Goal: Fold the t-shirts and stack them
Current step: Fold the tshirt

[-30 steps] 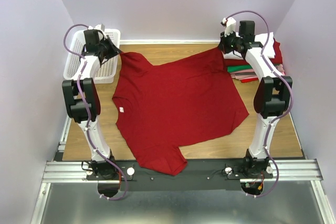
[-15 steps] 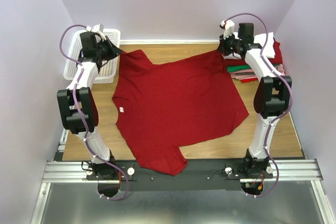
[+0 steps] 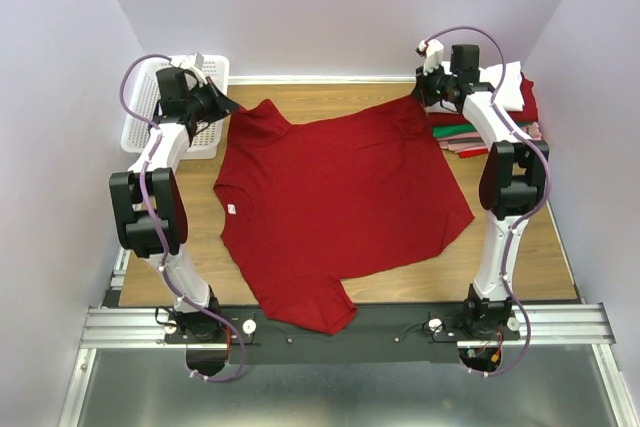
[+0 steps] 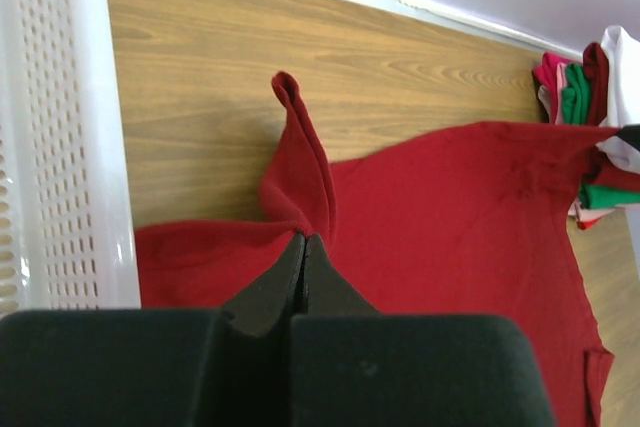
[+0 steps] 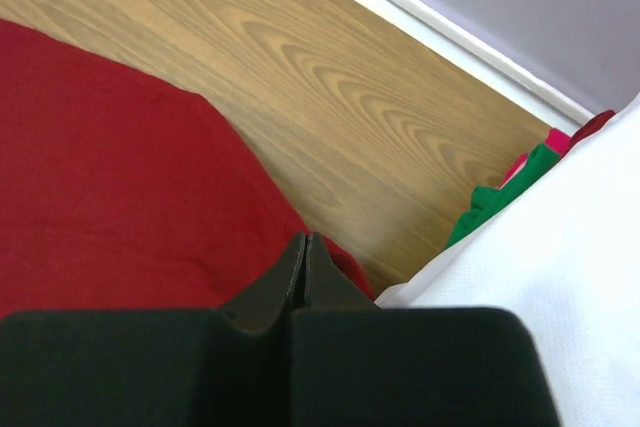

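two grippers are pinching the big dark red t-shirt [image 3: 340, 202] at the far edge of the table [image 3: 520, 257], and that is where i have them now. my left gripper [image 4: 303, 247] is clamped on a fold of cloth near the far left corner, just beside the white basket [image 3: 150, 127]. in the last second that arm has swung a little toward the middle, so the pinched corner has lifted. my right gripper [image 5: 305, 247] is shut on the shirt's other far corner, beside the folded stack [image 3: 500, 117] at the far right, and has barely moved. i think the fold toward me is just starting.
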Tool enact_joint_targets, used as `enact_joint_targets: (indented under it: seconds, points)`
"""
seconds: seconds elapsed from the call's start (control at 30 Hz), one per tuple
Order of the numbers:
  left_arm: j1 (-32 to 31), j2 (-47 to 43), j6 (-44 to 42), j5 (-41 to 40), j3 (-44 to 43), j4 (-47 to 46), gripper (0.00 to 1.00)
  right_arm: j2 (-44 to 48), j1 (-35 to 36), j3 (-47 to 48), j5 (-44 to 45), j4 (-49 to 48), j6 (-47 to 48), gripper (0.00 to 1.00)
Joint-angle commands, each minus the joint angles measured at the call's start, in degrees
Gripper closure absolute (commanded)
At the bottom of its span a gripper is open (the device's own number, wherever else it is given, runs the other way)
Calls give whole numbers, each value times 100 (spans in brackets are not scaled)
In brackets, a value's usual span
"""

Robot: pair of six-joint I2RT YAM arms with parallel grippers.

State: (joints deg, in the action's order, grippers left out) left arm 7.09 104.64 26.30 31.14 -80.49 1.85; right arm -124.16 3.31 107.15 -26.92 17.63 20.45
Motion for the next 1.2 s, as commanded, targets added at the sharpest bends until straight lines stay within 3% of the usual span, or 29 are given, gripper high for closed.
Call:
enact_joint_targets:
  seconds: [0.0, 0.73, 1.17]
  points:
    - [-59, -444, -64, 288, 235, -132, 100, 84, 29, -177, -77, -31, 117, 96]
    - [-68, -2351, -2, 332, 2028, -88, 100, 674, -41, -775, -15, -49, 293, 96]
    - [-76, -3362, 76, 191, 2406, 316, 100, 867, -94, -959, 37, -84, 337, 96]
